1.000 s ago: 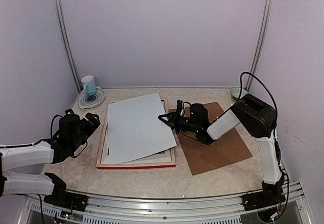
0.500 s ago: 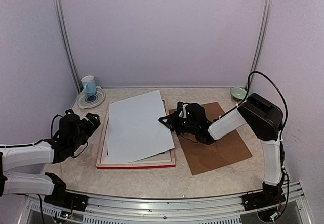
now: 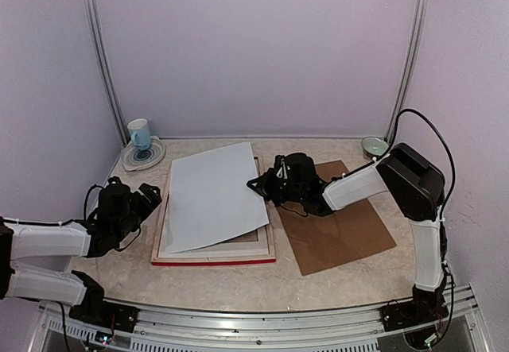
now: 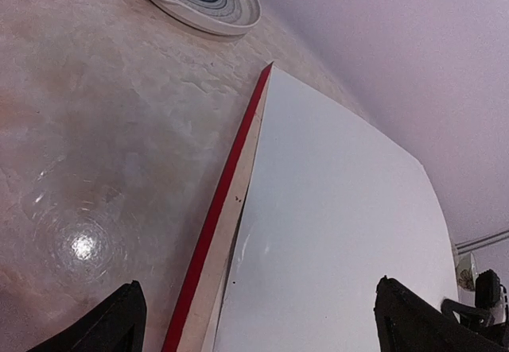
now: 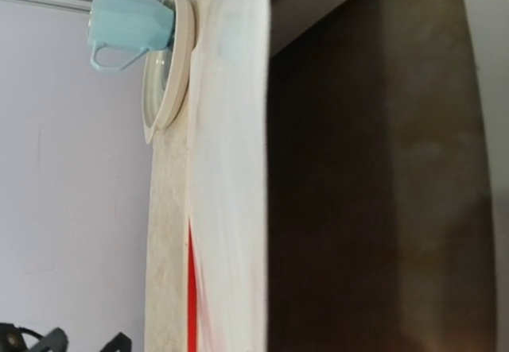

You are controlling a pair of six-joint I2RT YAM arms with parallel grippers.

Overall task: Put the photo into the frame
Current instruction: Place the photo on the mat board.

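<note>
The photo (image 3: 213,197) lies white back up and skewed over the frame (image 3: 215,260), its right edge raised; its printed side is hidden. The frame rests flat, red along its near edge and pale on the sides. My right gripper (image 3: 256,185) is shut on the photo's right edge. The right wrist view shows black fingertips, the cup on its saucer, a dark surface close up, a pale band and a sliver of the red frame (image 5: 191,304). My left gripper (image 3: 151,197) stands open just left of the frame. In the left wrist view that gripper (image 4: 258,324) straddles the frame's red rail (image 4: 215,217) and the photo (image 4: 342,233).
A brown backing board (image 3: 342,225) lies right of the frame, under my right arm. A blue cup (image 3: 139,133) on a striped saucer (image 3: 143,157) stands at the back left. At the back right is a small green bowl (image 3: 372,144). A white mat strip (image 3: 238,249) shows inside the frame.
My right gripper has turned but hardly moved, and the sheet has shifted only slightly over the frame. My left gripper has sunk a little.
</note>
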